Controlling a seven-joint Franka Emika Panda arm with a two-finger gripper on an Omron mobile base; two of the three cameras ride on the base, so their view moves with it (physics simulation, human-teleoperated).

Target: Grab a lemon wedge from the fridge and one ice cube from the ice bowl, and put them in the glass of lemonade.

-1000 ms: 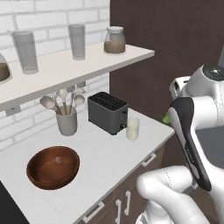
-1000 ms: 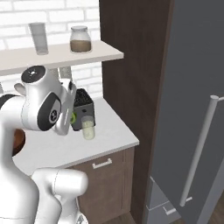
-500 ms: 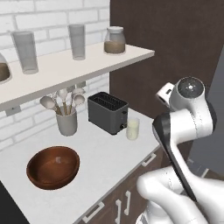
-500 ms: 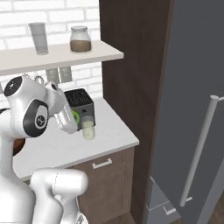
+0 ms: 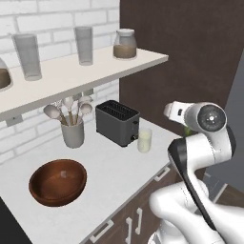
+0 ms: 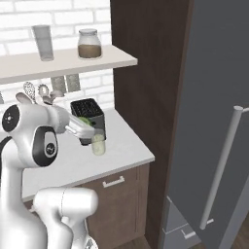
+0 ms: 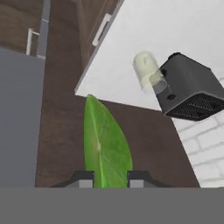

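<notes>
The jaws (image 7: 106, 175) are closed on the lemon wedge (image 7: 106, 146), held above the counter (image 7: 175, 26) near the glass of lemonade (image 7: 148, 72).

1. Lemon wedge (image 7: 106, 151): yellow-green sliver, you see it pinched between the finger tips, pointing away from the hand.
2. Glass of lemonade (image 5: 144, 140): short clear tumbler, pale liquid, upright on the counter just beside the toaster.
3. Ice bowl (image 5: 57, 182): reddish-brown wood, upright, tiny pale ice cube (image 5: 61, 175) inside.
4. Fridge (image 6: 219, 121): grey, door open.
</notes>
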